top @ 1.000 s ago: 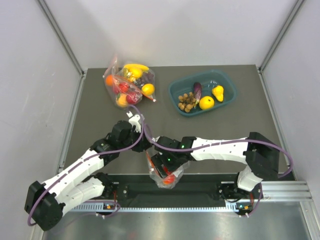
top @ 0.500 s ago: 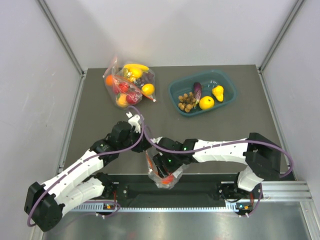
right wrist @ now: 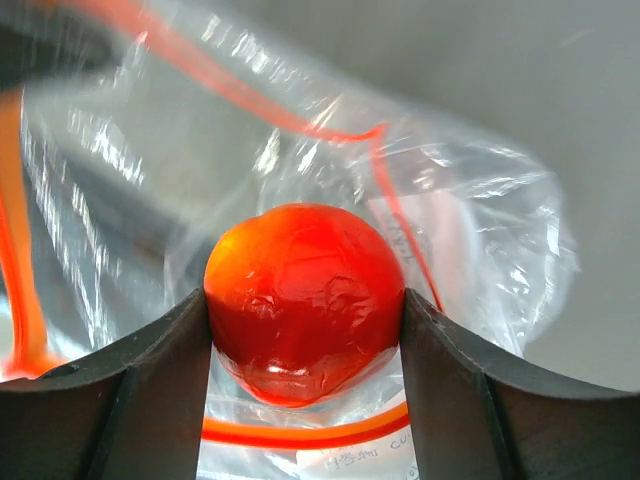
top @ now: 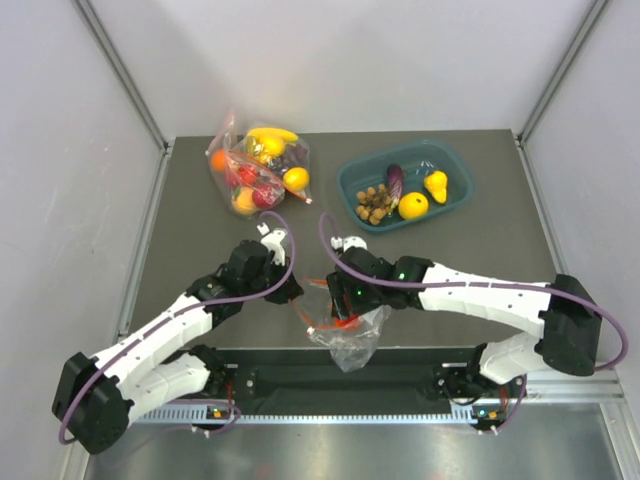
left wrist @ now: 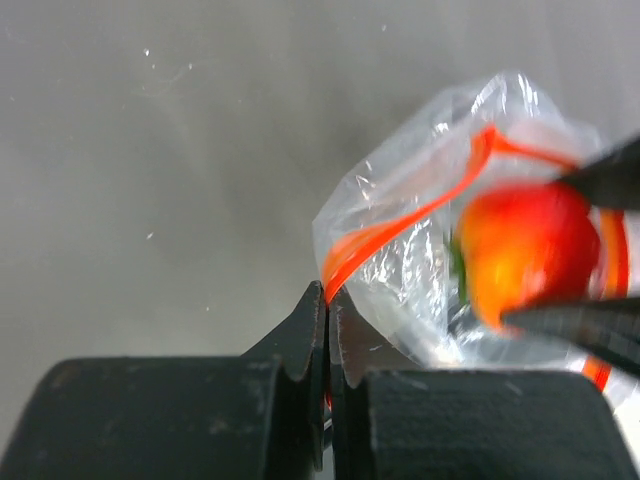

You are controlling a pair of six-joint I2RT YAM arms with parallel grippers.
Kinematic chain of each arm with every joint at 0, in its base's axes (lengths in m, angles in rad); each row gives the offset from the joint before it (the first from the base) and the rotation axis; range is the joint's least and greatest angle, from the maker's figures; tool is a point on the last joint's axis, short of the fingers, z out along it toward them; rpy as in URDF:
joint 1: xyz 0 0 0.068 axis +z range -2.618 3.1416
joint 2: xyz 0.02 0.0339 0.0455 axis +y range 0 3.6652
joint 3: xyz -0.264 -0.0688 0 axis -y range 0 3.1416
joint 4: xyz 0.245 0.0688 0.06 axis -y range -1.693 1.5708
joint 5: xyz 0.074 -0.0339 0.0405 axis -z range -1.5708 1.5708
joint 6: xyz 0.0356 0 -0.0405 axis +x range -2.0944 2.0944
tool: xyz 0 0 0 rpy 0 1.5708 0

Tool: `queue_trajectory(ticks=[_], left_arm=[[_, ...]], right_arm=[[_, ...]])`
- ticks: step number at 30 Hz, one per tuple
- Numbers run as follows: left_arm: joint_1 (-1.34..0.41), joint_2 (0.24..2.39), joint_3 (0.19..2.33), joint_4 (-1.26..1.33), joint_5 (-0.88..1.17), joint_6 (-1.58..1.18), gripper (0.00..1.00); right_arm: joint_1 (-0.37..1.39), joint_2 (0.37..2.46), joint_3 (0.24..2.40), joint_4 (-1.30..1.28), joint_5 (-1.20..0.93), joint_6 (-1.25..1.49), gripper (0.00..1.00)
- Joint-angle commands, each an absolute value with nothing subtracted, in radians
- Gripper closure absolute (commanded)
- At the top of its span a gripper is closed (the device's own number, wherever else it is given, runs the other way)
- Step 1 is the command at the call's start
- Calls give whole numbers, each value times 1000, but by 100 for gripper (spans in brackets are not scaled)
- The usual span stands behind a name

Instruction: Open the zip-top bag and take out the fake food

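Note:
The zip-top bag [top: 352, 342] hangs crumpled near the table's front edge. My left gripper [top: 298, 297] is shut on the red-orange zip strip at the bag's corner [left wrist: 327, 300]; the clear bag [left wrist: 400, 265] spreads to its right. My right gripper [top: 345, 310] is shut on the red tomato [right wrist: 305, 300], with a finger on each side, at the bag's open mouth. The tomato [left wrist: 520, 250] shows blurred in the left wrist view. Bag film [right wrist: 480, 230] lies behind and around it; I cannot tell whether it is fully outside. The eggplant [top: 394, 180], lemon [top: 413, 205], pear [top: 436, 184] and brown cluster [top: 373, 204] lie in a bin.
The teal bin [top: 418, 160] stands at the back right. A second clear bag [top: 255, 170] with a banana, an orange and other fruit lies at the back left. Grey walls close the table on three sides.
My right gripper has moved away from the front edge and a little right with the tomato, and its arm has stretched out. The bag has been pulled up with it. The left gripper has kept its hold.

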State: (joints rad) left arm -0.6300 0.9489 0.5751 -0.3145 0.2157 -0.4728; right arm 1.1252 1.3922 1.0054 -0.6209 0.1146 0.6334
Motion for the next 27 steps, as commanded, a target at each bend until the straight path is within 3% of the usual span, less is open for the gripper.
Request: queue_trajectory(ticks=[1, 12, 22, 27], left_arm=[[-626, 945, 620, -252, 221, -453, 100], [-604, 1087, 689, -224, 130, -416, 100], [-448, 1166, 768, -241, 146, -377, 100], [-393, 1143, 769, -273, 150, -350, 100]], right_arm=[[1071, 1373, 1066, -638, 244, 647, 73], [930, 1399, 1219, -542, 169, 623, 73], [842, 1267, 1224, -537, 92, 652, 73], [674, 1247, 1259, -575, 86, 563, 72]])
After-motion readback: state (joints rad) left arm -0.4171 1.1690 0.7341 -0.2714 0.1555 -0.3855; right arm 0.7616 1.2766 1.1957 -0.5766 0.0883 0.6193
